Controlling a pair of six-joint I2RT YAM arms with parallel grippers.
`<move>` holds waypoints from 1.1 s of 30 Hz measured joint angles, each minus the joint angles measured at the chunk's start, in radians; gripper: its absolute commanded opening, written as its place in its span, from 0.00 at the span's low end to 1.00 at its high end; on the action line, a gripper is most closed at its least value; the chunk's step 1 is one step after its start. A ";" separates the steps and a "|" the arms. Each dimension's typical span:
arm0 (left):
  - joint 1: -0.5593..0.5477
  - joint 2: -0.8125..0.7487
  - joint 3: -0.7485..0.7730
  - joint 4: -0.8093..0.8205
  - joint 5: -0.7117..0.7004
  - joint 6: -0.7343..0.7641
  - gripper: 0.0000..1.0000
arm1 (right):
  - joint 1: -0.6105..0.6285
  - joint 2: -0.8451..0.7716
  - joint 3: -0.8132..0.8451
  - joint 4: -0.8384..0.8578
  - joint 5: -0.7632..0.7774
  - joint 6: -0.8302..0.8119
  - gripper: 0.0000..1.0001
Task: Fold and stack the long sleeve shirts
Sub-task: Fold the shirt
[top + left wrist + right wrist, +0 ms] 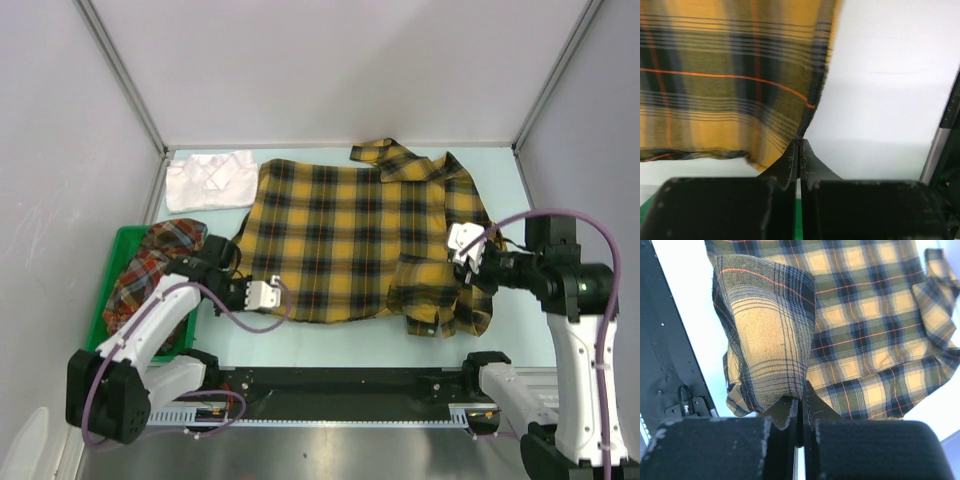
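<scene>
The left gripper (268,295) has its two black fingers pressed flat together. In the left wrist view, the near hem corner of the yellow-and-black plaid shirt (350,240), a soft collared button-up of cloth, runs down into the seam between the tips, so the corner is pinched there. From this gripper the shirt spreads away ahead and to its right, lying mostly flat on the pale table (520,320). Bare table shows just beyond the hem edge.

The right gripper (462,245) is also closed. Its fingertips nip a bunched fold of the same shirt, apparently the sleeve (765,340). The fold rises from the tips in a rounded hump, with the striped reverse of the cloth facing the wrist camera. Beyond and to the right of this gripper in the wrist view lies the flat body of the shirt. To its left runs the black rail (670,340) at the table's near edge.

Behind the left gripper, toward the arm's own side, stands the green plastic bin (118,250). The red-orange plaid shirt (150,265), a crumpled heap of checked cloth, lies in it, partly hidden by the arm. Far ahead of the left gripper, at the back of the table, the plain white shirt (208,180) lies folded, its collar showing. It touches or sits just beside the yellow shirt's far left edge.
</scene>
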 measured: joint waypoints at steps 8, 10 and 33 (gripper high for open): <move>0.045 0.203 0.203 0.035 0.017 -0.071 0.00 | -0.008 0.261 0.128 0.002 0.013 -0.078 0.00; 0.066 0.262 0.258 0.041 0.020 -0.095 0.00 | -0.023 0.343 0.191 0.005 0.011 -0.111 0.00; 0.130 0.769 0.693 0.131 0.029 -0.285 0.00 | -0.068 1.099 0.841 0.030 -0.038 -0.363 0.00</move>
